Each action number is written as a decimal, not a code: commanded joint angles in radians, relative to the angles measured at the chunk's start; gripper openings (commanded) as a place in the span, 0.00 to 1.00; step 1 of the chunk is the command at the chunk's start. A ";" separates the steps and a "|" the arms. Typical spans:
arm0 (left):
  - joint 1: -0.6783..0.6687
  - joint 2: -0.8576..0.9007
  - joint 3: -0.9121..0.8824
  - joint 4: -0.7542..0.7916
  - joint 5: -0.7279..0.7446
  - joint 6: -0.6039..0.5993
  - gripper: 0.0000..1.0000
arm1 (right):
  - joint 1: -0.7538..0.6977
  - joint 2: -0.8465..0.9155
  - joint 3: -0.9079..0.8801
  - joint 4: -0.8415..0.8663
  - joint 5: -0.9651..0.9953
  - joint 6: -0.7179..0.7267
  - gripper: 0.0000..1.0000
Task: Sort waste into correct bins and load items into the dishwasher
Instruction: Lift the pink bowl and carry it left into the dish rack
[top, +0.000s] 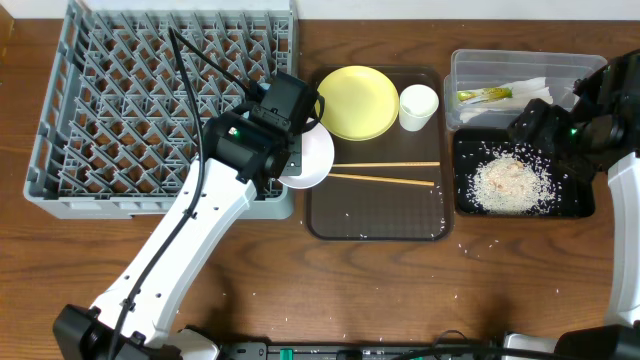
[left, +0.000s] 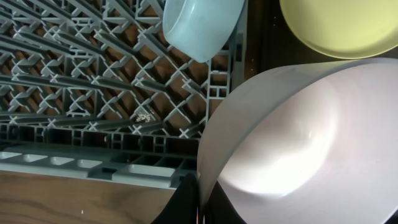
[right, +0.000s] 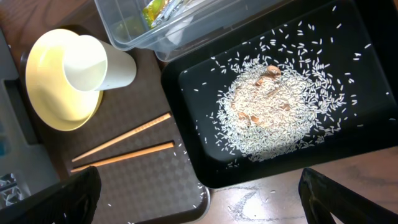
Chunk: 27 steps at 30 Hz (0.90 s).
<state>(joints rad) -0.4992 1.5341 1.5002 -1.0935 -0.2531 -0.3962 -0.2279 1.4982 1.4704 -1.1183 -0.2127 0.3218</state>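
Left gripper (top: 292, 155), centre-left of the overhead frame, is clamped on the rim of a round white bowl (top: 312, 160) at the lower right corner of the large grey pegged plastic dish rack (top: 120, 100). Right of it, a flat brown tray (top: 380, 215) carries a round yellow plate (top: 357, 100), small white cup (top: 418, 105) and two thin wooden chopsticks (top: 385, 172).

Left wrist view: the bowl is tilted, lower right. A light blue bowl (left: 202, 25) sits in the rack, top centre.

Right wrist view: right gripper (right: 199, 199) is spread wide and empty, over a shallow black tray (right: 360, 130) of whitish rice scraps (right: 267, 112).
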 joint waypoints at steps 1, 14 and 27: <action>0.005 0.035 -0.006 -0.006 -0.029 -0.002 0.07 | 0.000 -0.007 0.013 0.000 -0.005 -0.001 0.99; 0.005 0.092 -0.007 -0.005 -0.076 -0.002 0.08 | 0.000 -0.007 0.013 0.000 -0.005 -0.001 0.99; -0.001 0.158 -0.007 0.008 -0.468 -0.109 0.08 | 0.000 -0.007 0.013 0.000 -0.005 -0.001 0.99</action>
<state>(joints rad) -0.4992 1.6722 1.4986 -1.0702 -0.5060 -0.4328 -0.2279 1.4982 1.4704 -1.1179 -0.2127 0.3214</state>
